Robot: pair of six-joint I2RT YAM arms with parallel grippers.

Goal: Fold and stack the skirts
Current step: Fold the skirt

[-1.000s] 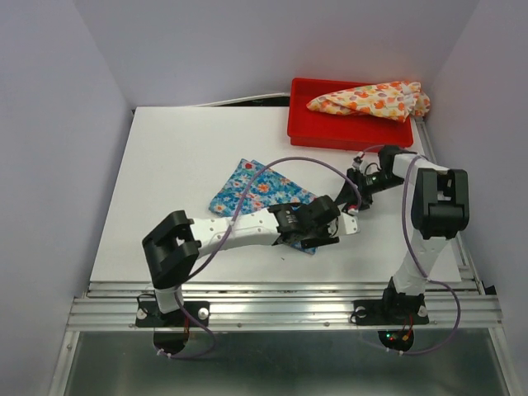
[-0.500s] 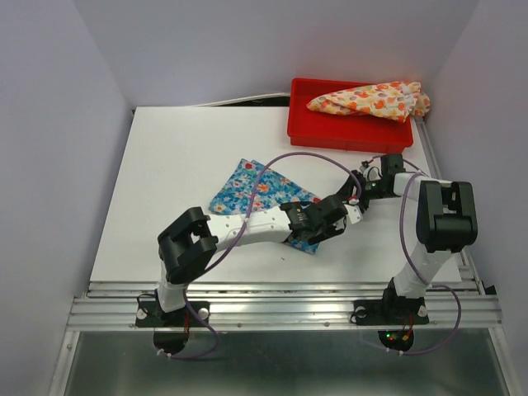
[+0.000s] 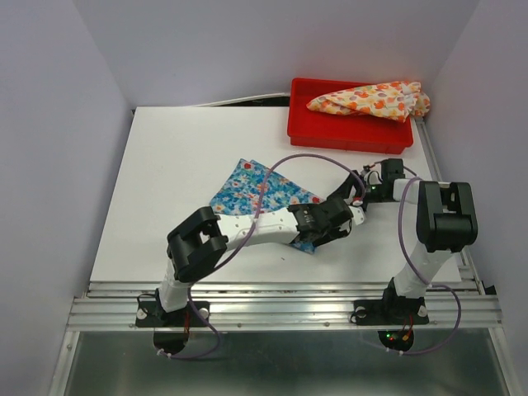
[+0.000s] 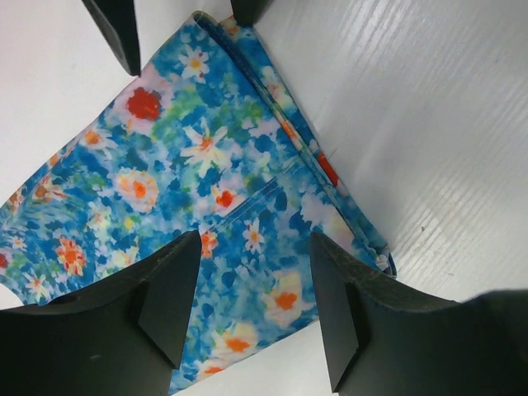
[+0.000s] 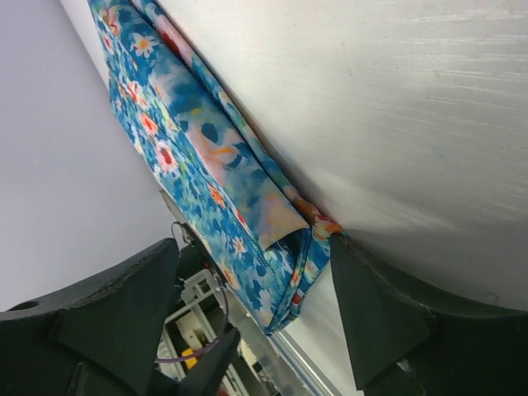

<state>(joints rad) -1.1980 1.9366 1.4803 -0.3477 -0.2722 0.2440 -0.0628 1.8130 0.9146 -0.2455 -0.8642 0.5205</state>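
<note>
Left pincer and right pincer gape wide at the folded blue skirt's edge mid-table, gripping nothing. That fold isn't finished yet; next, take hold of the blue skirt's right edge to adjust it.

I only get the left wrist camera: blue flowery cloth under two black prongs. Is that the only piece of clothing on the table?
Observer: No. A cream-yellow skirt with orange flowers lies in a red tray at the table's far right corner.
Operator: And what are the dark tips at the top of my picture?
Observer: Most likely the right gripper. From above, it meets the left gripper at the blue skirt's right corner.
Operator: Is it pinching the cloth?
Observer: No. Its own camera shows its fingers apart, with the skirt's layered edge between them.
</note>
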